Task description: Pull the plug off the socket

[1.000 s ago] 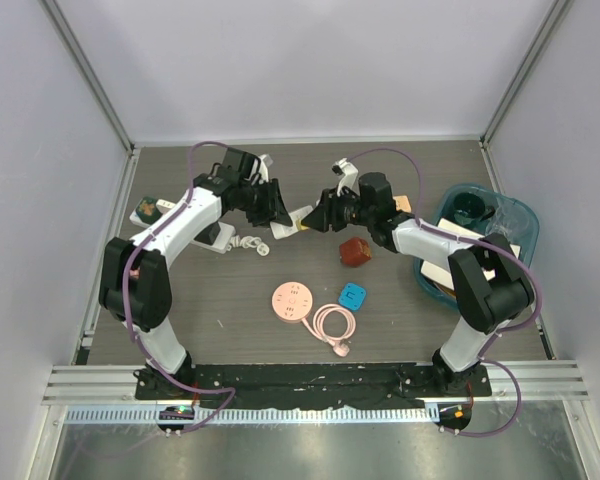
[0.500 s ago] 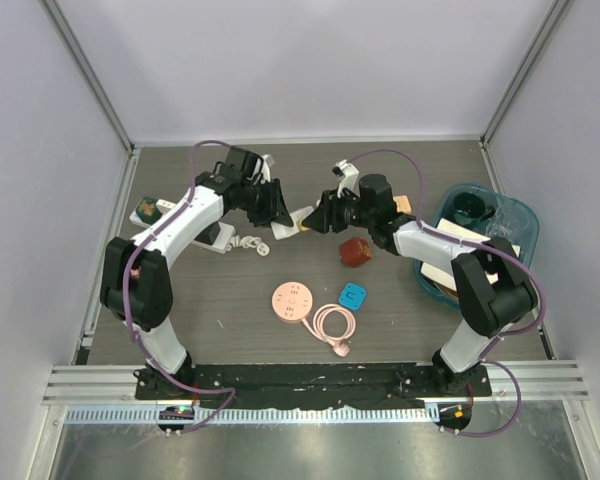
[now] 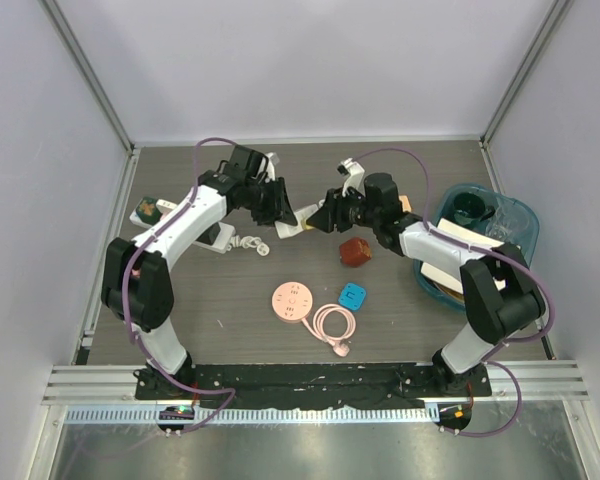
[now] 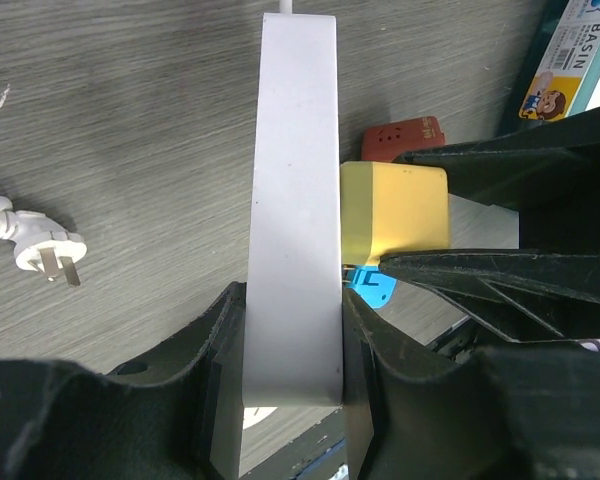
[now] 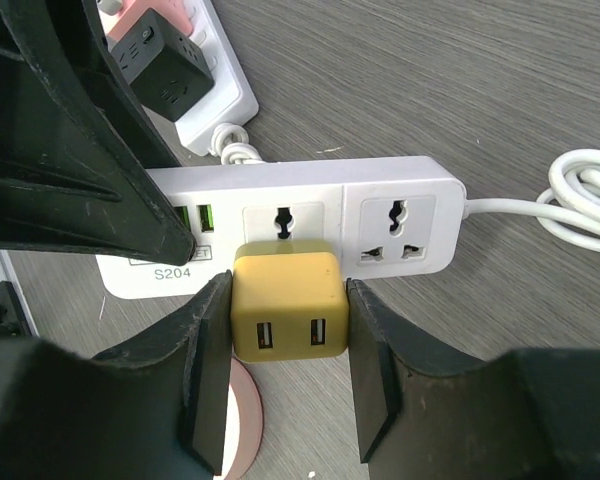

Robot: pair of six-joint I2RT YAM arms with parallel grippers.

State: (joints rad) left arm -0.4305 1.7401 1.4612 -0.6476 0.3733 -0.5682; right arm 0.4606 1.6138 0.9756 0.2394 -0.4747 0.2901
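Two task items, both lifted off the table at far centre between the arms.

- White power strip: long flat body, green-lit ports at one end, two universal outlets, white cord leaving the other end. The left gripper pinches it across its thickness, jaws hard against both sides.
- Yellow plug: small rounded cube with two USB slots on its outer face. In the left wrist view its back sits flush against the strip's face. Prongs are hidden, so I cannot tell how deep they sit. The right gripper clamps it, one jaw on each flank.

Surroundings, large to small:
- Teal bin at the right edge, holding boxes.
- Second white strip lying on the table with a black adapter plugged in, under the left arm.
- Pink round socket with its coiled pink cable, near centre.
- Red block just below the right gripper.
- Blue cube beside the pink coil.
- Loose white plug lying flat, pins exposed.

The black fingers of each gripper partly block the other wrist camera's view of the strip.

Enclosure: pale walls with metal corner posts. Table is dark grey wood-grain.
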